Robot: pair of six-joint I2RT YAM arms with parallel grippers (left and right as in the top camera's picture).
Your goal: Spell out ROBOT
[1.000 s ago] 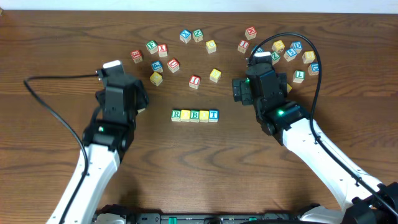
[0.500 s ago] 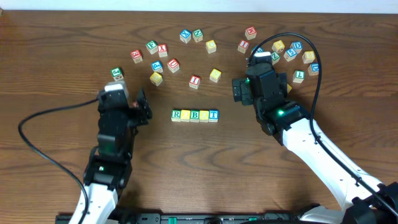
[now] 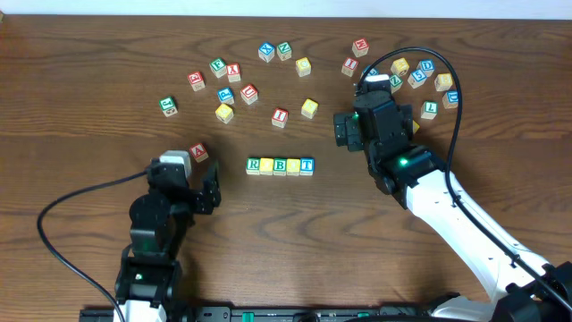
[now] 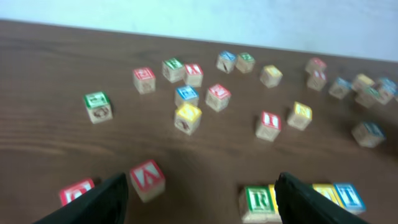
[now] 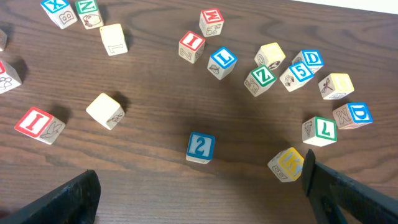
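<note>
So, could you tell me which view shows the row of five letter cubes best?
The overhead view: the whole row of cubes is visible and unobstructed. The left wrist view has its middle hidden by a gripper finger. The right wrist view misses it.

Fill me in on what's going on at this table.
Two robot arms are spelling ROBOT with wooden letter cubes. A row of five cubes sits mid-table, side by side, showing R, yellow, B, yellow, T. The left gripper is open and empty, raised near a red A cube, left of the row. The right gripper is open too, holding nothing, above the loose cubes at the far right.
</note>
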